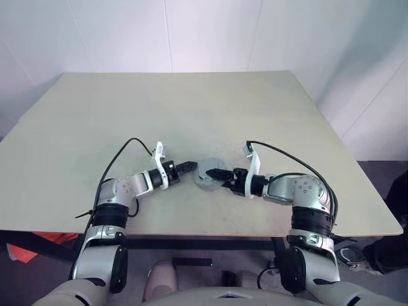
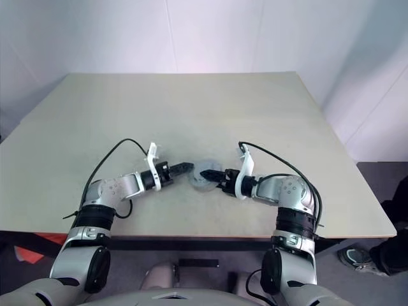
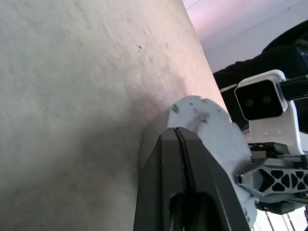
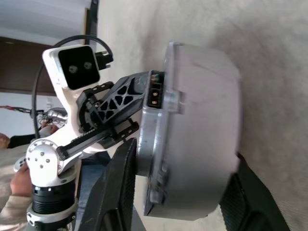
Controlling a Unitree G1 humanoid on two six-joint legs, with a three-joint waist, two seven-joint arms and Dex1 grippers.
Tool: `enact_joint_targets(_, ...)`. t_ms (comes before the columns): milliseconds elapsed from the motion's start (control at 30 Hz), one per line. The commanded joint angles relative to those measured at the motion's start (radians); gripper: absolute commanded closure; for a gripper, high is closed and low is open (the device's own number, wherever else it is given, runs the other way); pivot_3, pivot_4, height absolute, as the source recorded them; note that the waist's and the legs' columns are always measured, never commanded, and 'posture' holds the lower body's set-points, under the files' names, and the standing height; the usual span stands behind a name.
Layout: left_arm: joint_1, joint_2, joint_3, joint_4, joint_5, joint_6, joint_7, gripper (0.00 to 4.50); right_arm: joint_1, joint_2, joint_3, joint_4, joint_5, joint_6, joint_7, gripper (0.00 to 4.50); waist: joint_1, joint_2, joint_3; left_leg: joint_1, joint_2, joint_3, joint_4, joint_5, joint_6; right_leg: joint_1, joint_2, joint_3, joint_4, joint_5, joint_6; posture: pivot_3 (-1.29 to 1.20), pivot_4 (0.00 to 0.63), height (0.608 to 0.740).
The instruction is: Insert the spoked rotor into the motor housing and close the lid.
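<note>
A bare test room or lab: a plain pale wooden table [image 1: 191,115] stands against blank white panelled walls [image 1: 191,32] on a dark grey floor [image 1: 382,172].

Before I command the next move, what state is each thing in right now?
motor housing: raised off the table on the right pincer's side, between the two pincers.
lid: on top of the housing, looks seated.
left pincer: shut, tip against the housing's edge.
right pincer: half open, closing on the housing from the opposite side.
</note>
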Motion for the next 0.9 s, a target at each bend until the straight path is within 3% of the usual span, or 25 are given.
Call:
enact_joint_targets(33, -0.003, 0.000, 0.008, -0.006, 0.006, -0.013, 0.000, 4.50, -0.032, -0.012, -0.004, 0.001, 0.000, -0.030, -0.006, 1.94, 0.001, 0.000, 0.000, 0.000, 0.000, 0.000, 0.000, 0.000, 0.000, 0.000, 0.000, 0.000, 0.000, 0.000, 0.000, 0.00, 0.000, 0.740)
enact_joint_targets(133, -0.007, -0.003, 0.025, 0.004, 0.000, -0.025, 0.005, 4.50, -0.036, -0.015, -0.009, 0.004, 0.007, -0.045, 0.001, 2.38, 0.002, 0.000, 0.000, 0.000, 0.000, 0.000, 0.000, 0.000, 0.000, 0.000, 0.000, 0.000, 0.000, 0.000, 0.000, 0.00, 0.000, 0.740)
enact_joint_targets(267, -0.021, -0.015, 0.085, 0.032, -0.026, -0.057, 0.026, 4.50, -0.074, -0.014, -0.046, 0.023, 0.025, -0.071, -0.001, 2.40, 0.001, 0.000, 0.000, 0.000, 0.000, 0.000, 0.000, 0.000, 0.000, 0.000, 0.000, 0.000, 0.000, 0.000, 0.000, 0.00, 0.000, 0.740)
enact_joint_targets(500, -0.029, -0.064, 0.265, 0.025, -0.152, -0.078, 0.094, 4.50, -0.267, 0.050, -0.251, 0.185, 0.109, -0.201, -0.097, 2.40, -0.002, 0.000, 0.000, -0.003, 0.000, 0.000, 0.001, 0.001, -0.001, -0.005, 0.000, 0.000, 0.002, 0.000, 0.000, 0.00, 0.000, 0.740)
enact_joint_targets(700, -0.013, -0.094, 0.390, -0.065, -0.298, -0.067, 0.159, 4.50, -0.365, 0.119, -0.251, 0.278, 0.122, -0.288, -0.127, 2.40, -0.004, 0.000, 0.000, -0.022, 0.001, 0.000, 0.010, 0.000, 0.000, -0.026, 0.001, 0.000, 0.018, 0.001, 0.000, 0.00, 0.000, 0.740)
enact_joint_targets(900, 0.016, -0.109, 0.433, -0.135, -0.404, -0.046, 0.209, 2.60, -0.414, 0.135, -0.214, 0.355, 0.115, -0.327, -0.122, 2.40, -0.002, -0.001, 0.001, -0.029, 0.002, -0.001, 0.016, -0.001, 0.002, -0.030, 0.002, -0.001, 0.018, 0.001, 0.000, 0.00, 0.000, 0.740)
